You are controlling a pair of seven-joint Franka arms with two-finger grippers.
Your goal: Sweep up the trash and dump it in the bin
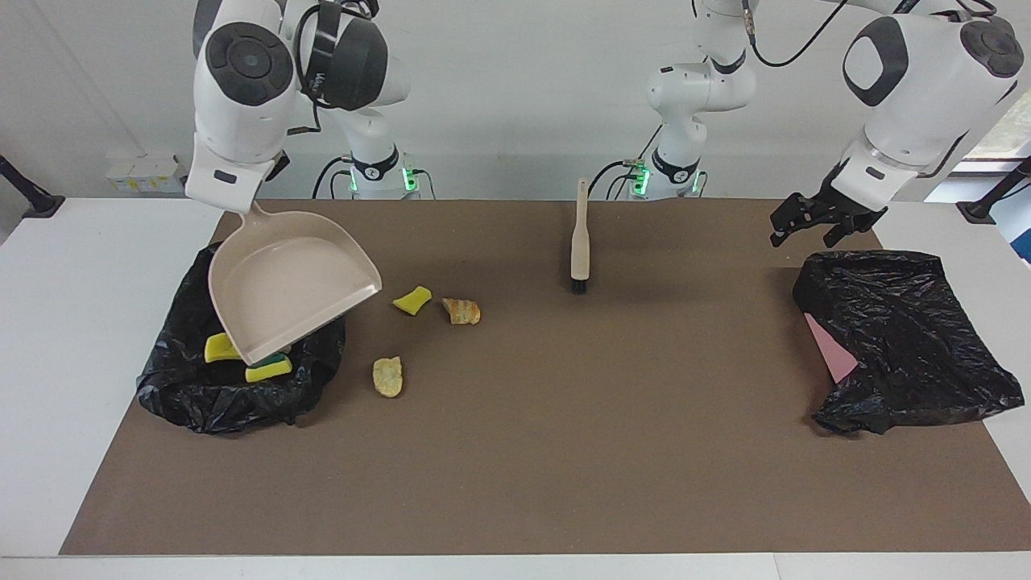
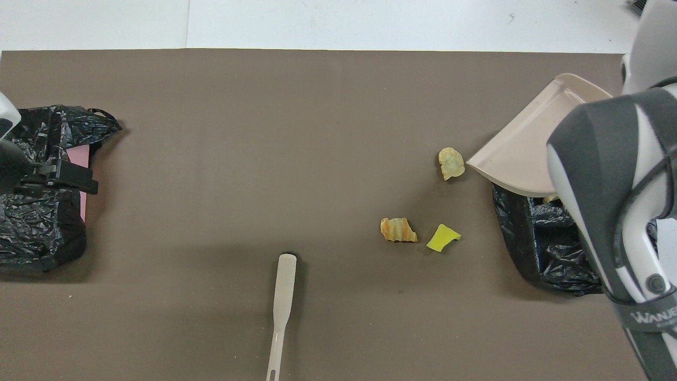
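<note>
My right gripper (image 1: 251,206) is shut on the handle of the beige dustpan (image 1: 294,282), mostly hidden under the white hand. The pan hangs tilted and empty over the black bin bag (image 1: 233,395). Yellow sponge pieces (image 1: 219,348) lie in the bin, partly covered by the pan. Trash still lies on the brown mat: a yellow scrap (image 1: 412,300), a brown chunk (image 1: 461,311) and a pale chunk (image 1: 387,376). My left gripper (image 1: 815,222) hangs open and empty above the mat's edge at the left arm's end.
The beige brush (image 1: 580,242) lies on the mat near the robots, bristles down. A second crumpled black bag (image 1: 902,338) with a pink sheet (image 1: 830,348) sits at the left arm's end. White table borders the mat.
</note>
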